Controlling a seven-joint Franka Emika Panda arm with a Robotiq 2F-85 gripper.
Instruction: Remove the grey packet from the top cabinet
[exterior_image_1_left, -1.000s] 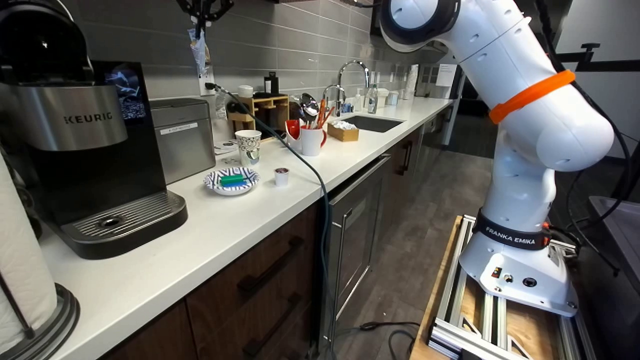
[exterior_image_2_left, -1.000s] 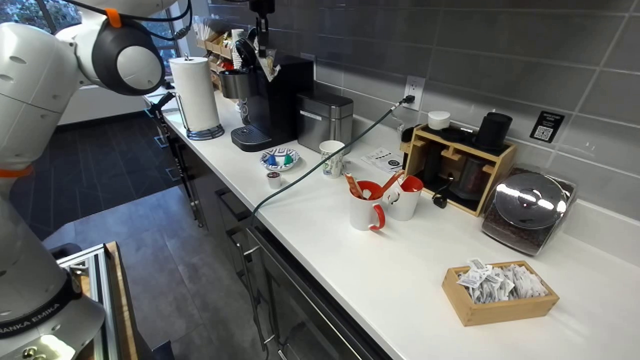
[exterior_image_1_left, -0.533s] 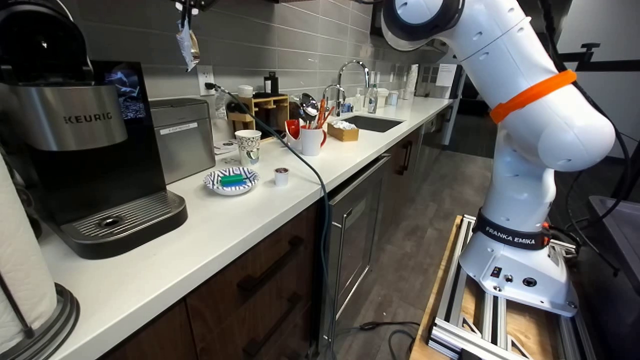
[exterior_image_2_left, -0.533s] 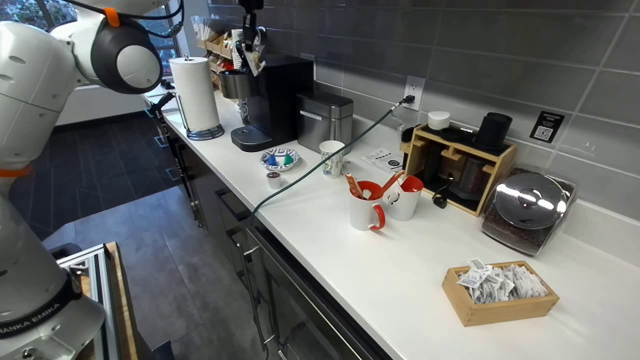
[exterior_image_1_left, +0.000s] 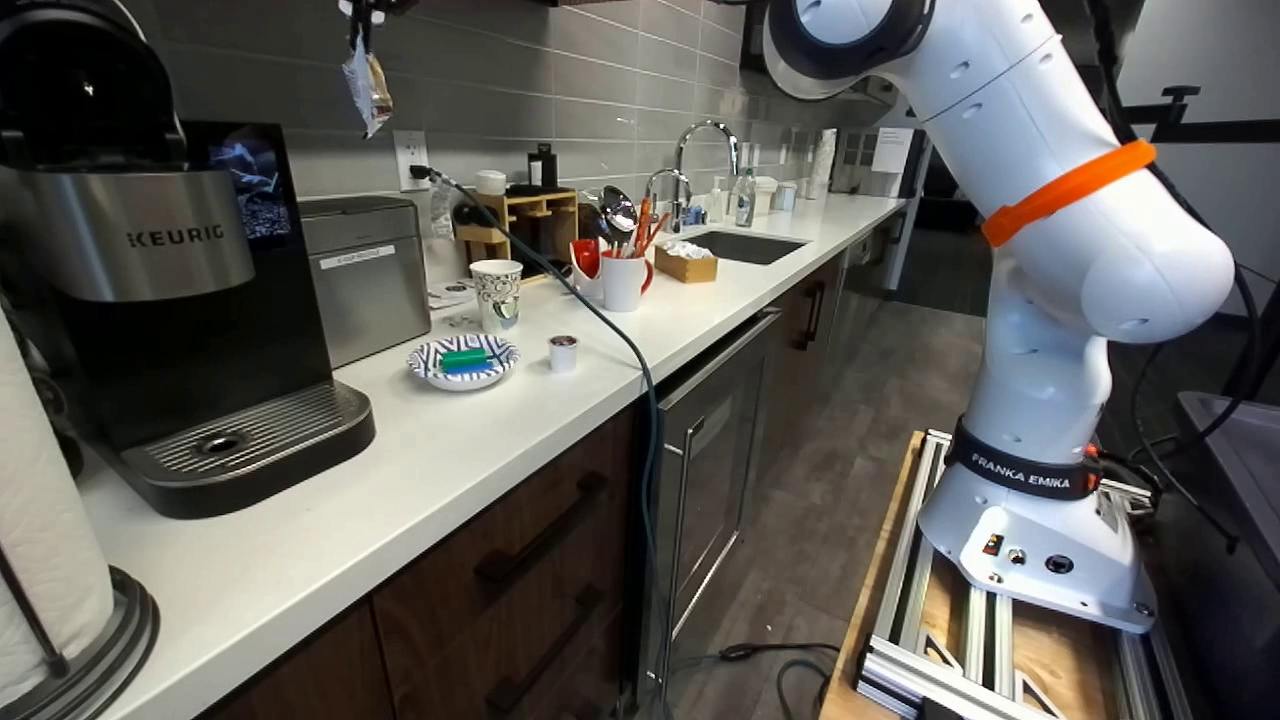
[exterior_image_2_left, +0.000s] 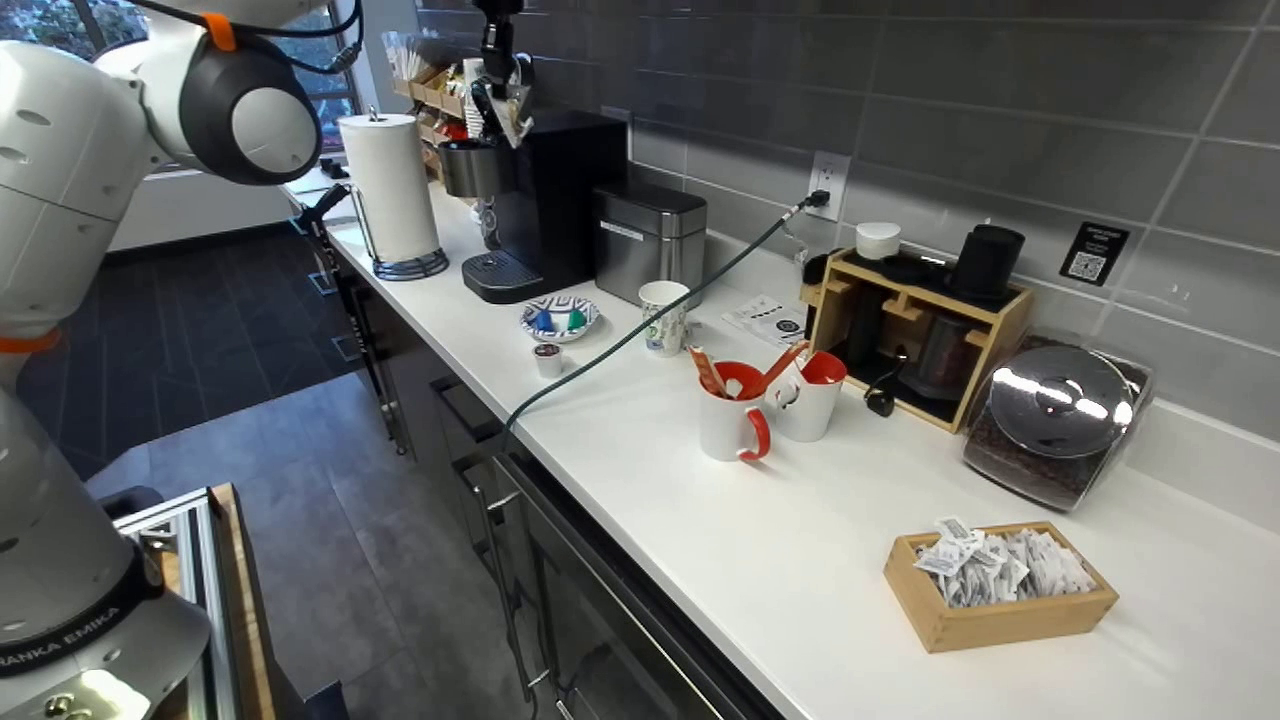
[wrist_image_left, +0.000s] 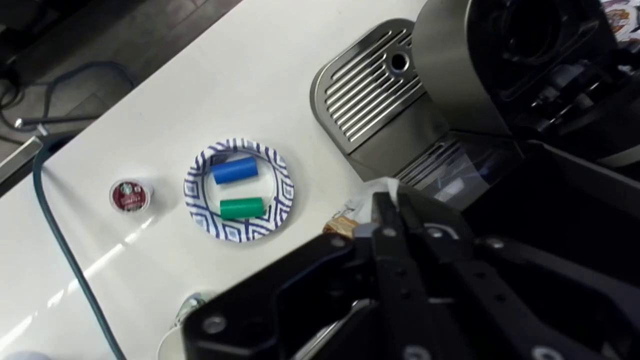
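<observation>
Tool clamped on grey packet
Tool's upper part is cut off in both exterior views.

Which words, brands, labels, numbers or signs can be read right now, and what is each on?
"KEURIG" on the coffee maker
"FRANKA EMIKA" on the arm's base collar
Too small or blurred to read: the white label on the steel box, the black QR wall sign, the coffee pod lid, the counter leaflet, the distant paper notice, the white sachets, and any print on the packet. No number is legible.
</observation>
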